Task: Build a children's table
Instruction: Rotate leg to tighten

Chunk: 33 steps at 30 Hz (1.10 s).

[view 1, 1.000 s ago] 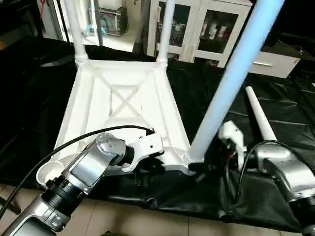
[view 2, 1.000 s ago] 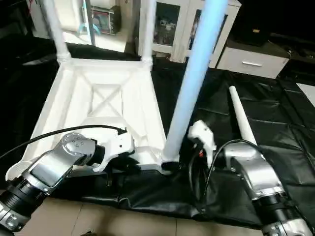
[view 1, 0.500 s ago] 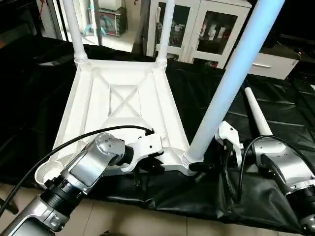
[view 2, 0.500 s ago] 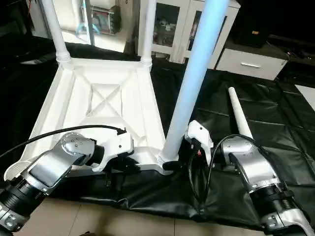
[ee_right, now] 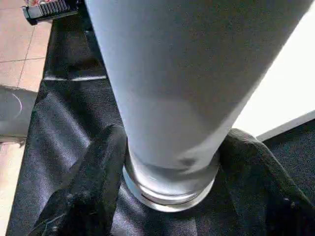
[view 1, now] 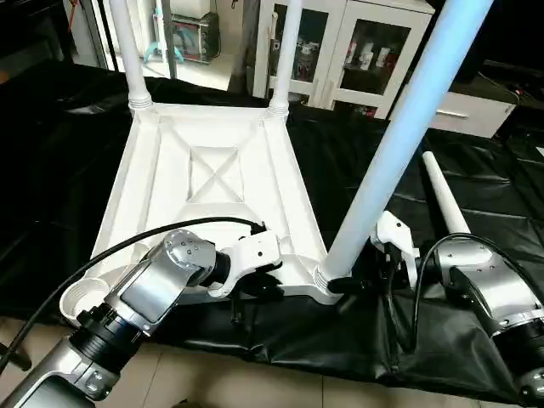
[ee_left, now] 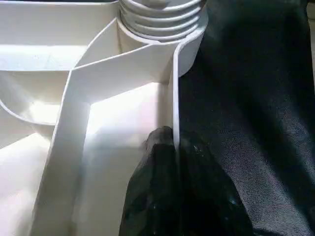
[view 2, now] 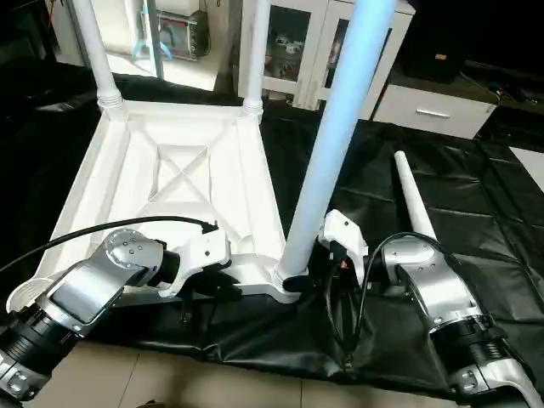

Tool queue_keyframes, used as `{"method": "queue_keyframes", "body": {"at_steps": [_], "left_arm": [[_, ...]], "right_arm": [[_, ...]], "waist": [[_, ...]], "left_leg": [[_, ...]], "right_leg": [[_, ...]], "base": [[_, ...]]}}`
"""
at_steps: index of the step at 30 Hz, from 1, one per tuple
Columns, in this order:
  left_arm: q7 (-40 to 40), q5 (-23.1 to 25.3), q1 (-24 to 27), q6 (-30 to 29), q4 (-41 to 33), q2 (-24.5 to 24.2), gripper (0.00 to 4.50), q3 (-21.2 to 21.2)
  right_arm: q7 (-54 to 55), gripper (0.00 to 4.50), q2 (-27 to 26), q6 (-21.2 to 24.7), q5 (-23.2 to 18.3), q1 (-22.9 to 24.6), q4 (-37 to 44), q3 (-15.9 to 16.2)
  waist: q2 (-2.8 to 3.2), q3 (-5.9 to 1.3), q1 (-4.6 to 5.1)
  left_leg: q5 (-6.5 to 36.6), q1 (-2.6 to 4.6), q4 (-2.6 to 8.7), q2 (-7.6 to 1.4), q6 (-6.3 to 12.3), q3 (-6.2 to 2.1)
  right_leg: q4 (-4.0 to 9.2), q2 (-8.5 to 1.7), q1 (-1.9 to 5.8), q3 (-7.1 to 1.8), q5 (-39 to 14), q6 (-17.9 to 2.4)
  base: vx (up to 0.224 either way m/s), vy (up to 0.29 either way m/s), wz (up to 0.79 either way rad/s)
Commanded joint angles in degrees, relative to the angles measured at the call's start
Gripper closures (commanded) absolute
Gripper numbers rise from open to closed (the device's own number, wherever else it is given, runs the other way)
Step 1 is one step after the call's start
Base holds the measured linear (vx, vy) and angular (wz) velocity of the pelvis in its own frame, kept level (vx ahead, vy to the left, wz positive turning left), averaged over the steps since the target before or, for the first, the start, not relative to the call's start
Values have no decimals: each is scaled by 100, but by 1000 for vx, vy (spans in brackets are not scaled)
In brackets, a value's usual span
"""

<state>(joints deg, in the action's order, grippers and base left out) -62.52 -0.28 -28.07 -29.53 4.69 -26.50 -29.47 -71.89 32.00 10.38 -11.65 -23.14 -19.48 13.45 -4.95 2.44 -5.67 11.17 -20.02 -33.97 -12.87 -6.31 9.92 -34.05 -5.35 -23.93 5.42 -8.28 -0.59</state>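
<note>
Item: children's table top, white, lay underside up on the black sheet, X-ribs showing, at the centre of your head view.

Legs: two legs stood upright in the far corner sockets, toward 12 o'clock. A third leg rose from the near socket at about 5 o'clock of the top, leaning slightly toward 1 o'clock. A fourth leg lay loose on the sheet at 3 o'clock, apart from the top.

Your left pincer was clamped on the top's thin near edge wall, one black finger on each side, just beside the ribbed socket.

Your right pincer was closed around the third leg's base, fingers touching both flanks just above its ringed collar.

Open room: the near socket at 8 o'clock stood empty; tiled floor ran along the sheet's near edge.
</note>
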Motion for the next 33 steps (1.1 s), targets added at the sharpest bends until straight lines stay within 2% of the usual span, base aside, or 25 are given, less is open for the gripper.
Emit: {"method": "queue_keyframes", "body": {"at_steps": [1, 2, 4, 6, 7, 10, 11, 12, 13, 14, 15, 16, 17, 18, 19, 20, 21, 22, 23, 26, 28, 30, 31, 33], "left_arm": [[16, 22, -58, -34, -38, 109, 450, -93], [16, 22, -58, -34, -38, 109, 450, -93], [284, 54, -132, -152, 127, 277, 450, 18], [677, 101, -236, -306, 346, 508, 450, 178], [820, 112, -274, -357, 423, 594, 450, 242], [1354, 110, -438, -548, 718, 958, 450, 499], [1672, 100, -544, -709, 882, 1191, 450, 651], [1909, 94, -643, -828, 1024, 1379, 450, 754], [2113, 108, -732, -903, 1153, 1528, 450, 823], [2424, 162, -849, -919, 1336, 1705, 450, 908], [2698, 218, -955, -890, 1505, 1857, 450, 968], [2785, 238, -990, -866, 1562, 1905, 450, 983], [3018, 281, -1085, -795, 1720, 2058, 450, 1049], [3100, 303, -1131, -771, 1773, 2131, 450, 1067], [3148, 328, -1173, -763, 1808, 2191, 450, 1064], [3161, 334, -1184, -762, 1817, 2206, 450, 1065], [3195, 339, -1219, -746, 1835, 2248, 450, 1074], [3192, 340, -1220, -746, 1832, 2245, 450, 1073], [3198, 344, -1231, -751, 1843, 2251, 450, 1079], [3170, 345, -1207, -762, 1818, 2208, 450, 1081], [3229, 349, -1194, -728, 1896, 2171, 450, 1116], [3233, 348, -1174, -684, 1933, 2119, 450, 1142], [3217, 350, -1161, -673, 1929, 2096, 450, 1150], [3131, 350, -1129, -638, 1892, 2028, 450, 1134]], "right_arm": [[95, 189, -116, -16, 22, 107, -179, 4], [95, 189, -116, -16, 22, 107, -179, 4], [597, 189, -350, 129, -25, 138, -373, -190], [1199, 189, -572, 340, 17, 145, -576, -350], [1399, 190, -633, 441, 52, 146, -633, -385], [2085, 191, -933, 805, 66, 184, -765, -562], [2577, 191, -1193, 1048, 41, 190, -803, -702], [3043, 191, -1455, 1232, 21, 180, -823, -830], [3541, 191, -1697, 1338, 45, 141, -884, -952], [4223, 191, -2005, 1355, 121, 60, -1033, -1105], [4881, 191, -2283, 1250, 235, -24, -1196, -1232], [5116, 191, -2376, 1177, 283, -55, -1257, -1272], [5645, 191, -2636, 1030, 344, -142, -1407, -1360], [5792, 191, -2770, 1050, 325, -182, -1448, -1369], [5950, 191, -2888, 1011, 365, -209, -1457, -1343], [5978, 191, -2918, 988, 383, -216, -1460, -1324], [6005, 191, -3017, 916, 453, -240, -1441, -1220], [6006, 191, -3025, 906, 463, -241, -1432, -1208], [6021, 191, -3042, 923, 478, -244, -1410, -1210], [5851, 191, -3019, 798, 450, -276, -1380, -1203], [5532, 191, -3036, 626, 307, -294, -1202, -1284], [5157, 191, -2939, 478, 146, -224, -927, -1248], [4983, 156, -2892, 467, 77, -181, -800, -1233], [4724, 121, -2757, 503, -28, -108, -579, -1249]], "waist": [[16, -328, 16], [15, -329, 20], [16, -320, 24], [21, -297, 72], [24, -288, 107], [15, -294, 149], [46, -286, 179], [10, -295, 242], [46, -276, 272], [51, -280, 286], [92, -286, 356], [106, -309, 394], [143, -326, 455], [192, -320, 477], [214, -301, 496], [220, -288, 505], [188, -301, 522], [192, -294, 525], [163, -288, 529], [175, -290, 513], [170, -291, 503], [163, -298, 485], [162, -299, 463], [144, -296, 431]], "left_leg": [[1213, -10, 414, -56, 162, 32], [1233, -10, 412, -54, 160, 33], [1347, 2, 420, -53, 137, 30], [1606, 15, 430, -33, 55, 19], [1770, 10, 427, -21, 13, 4], [1910, 3, 414, -4, -30, -38], [2008, 12, 400, 17, -29, -49], [2108, 19, 365, 47, -12, -61], [2105, 4, 379, 43, -18, -66], [2105, 1, 378, 49, -22, -73], [2195, -15, 391, 46, -81, -108], [2262, -17, 396, 31, -127, -142], [2285, -118, 445, 9, -154, -212], [2449, -76, 470, -35, -125, -237], [2660, -10, 481, -45, -77, -249], [2751, 43, 477, -45, -49, -236], [2725, 51, 476, -26, -21, -238], [2692, 37, 482, -23, -13, -233], [2630, 37, 481, -15, 8, -214], [2466, 14, 494, -18, 13, -199], [2413, 24, 494, -20, 30, -180], [2221, 2, 500, -18, 59, -159], [2149, 6, 494, -24, 85, -149], [2018, -2, 495, -21, 121, -123]], "right_leg": [[362, -251, 308, -249, -1836, -907], [363, -253, 308, -249, -1851, -907], [387, -253, 297, -243, -2004, -874], [452, -242, 266, -218, -2415, -757], [494, -240, 268, -198, -2759, -617], [564, -262, 266, -146, -3238, -369], [603, -257, 246, -119, -3458, -262], [677, -263, 232, -61, -3741, -119], [692, -260, 232, -60, -3769, -108], [710, -257, 226, -39, -3791, -77], [736, -255, 235, 16, -3822, -38], [726, -271, 277, 66, -3775, -26], [702, -295, 406, 131, -3598, 20], [756, -319, 403, 164, -3402, -8], [792, -315, 381, 197, -3232, -86], [826, -321, 353, 203, -3163, -133], [802, -341, 361, 195, -3012, -225], [798, -342, 357, 179, -2972, -255], [791, -338, 345, 160, -2953, -287], [744, -345, 354, 117, -2804, -364], [730, -345, 338, 92, -2705, -427], [698, -342, 357, 67, -2573, -487], [691, -345, 359, 53, -2541, -490], [678, -336, 358, 35, -2517, -513]], "base": [[0, 0, 0], [0, 0, 0], [0, 0, 0], [0, 0, 0], [0, 0, 0], [0, 0, 0], [0, 0, 0], [0, 0, 0], [0, 0, 0], [0, 0, 0], [0, 0, 0], [-35, 31, -22], [-35, 31, -22], [-23, 37, -20], [0, 0, 0], [0, 0, 0], [0, 0, 0], [0, 0, 0], [0, 0, 0], [0, 0, 0], [0, 0, 0], [0, 0, 0], [0, 0, 0], [0, 0, 0]]}}
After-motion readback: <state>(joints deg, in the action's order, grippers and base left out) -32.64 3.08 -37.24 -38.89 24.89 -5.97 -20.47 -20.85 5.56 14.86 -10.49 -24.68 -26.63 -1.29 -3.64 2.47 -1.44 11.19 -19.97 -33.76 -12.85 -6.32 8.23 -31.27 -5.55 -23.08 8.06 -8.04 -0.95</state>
